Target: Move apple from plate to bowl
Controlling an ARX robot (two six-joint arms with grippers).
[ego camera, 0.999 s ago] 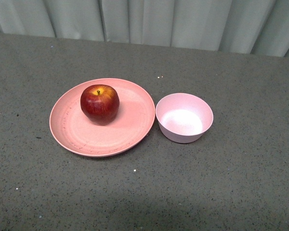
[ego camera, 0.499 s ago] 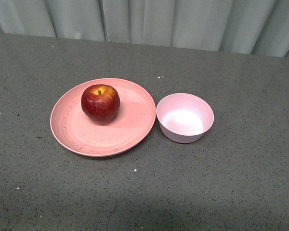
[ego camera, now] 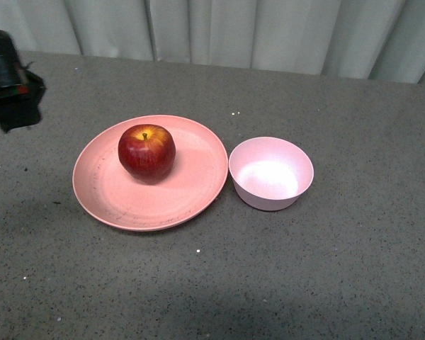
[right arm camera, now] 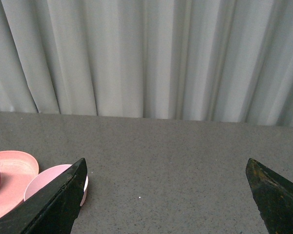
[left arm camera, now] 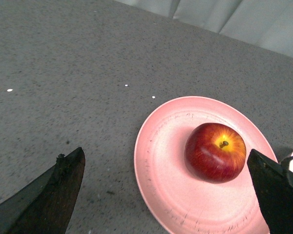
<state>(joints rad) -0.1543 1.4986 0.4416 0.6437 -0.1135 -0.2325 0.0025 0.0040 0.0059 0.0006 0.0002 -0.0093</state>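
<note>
apple (ego camera: 146, 151) on plate (ego camera: 195, 185), bowl (ego camera: 270, 177) beside it empty — left jaws and right jaws wide apart, holding nothing.

You've got a dark grey bench (ego camera: 340, 269) with a fine speckled surface, flat all the way to its far edge. Two things sit directly on it, both upright: the salmon-pink plate (ego camera: 110, 209) left of centre and the pale pink bowl (ego camera: 270, 173) just beside it on the right. The rims are so close you can't tell if they touch. Tiny white specks (ego camera: 198, 251) dot the bench around them, one in front of the plate.
</note>
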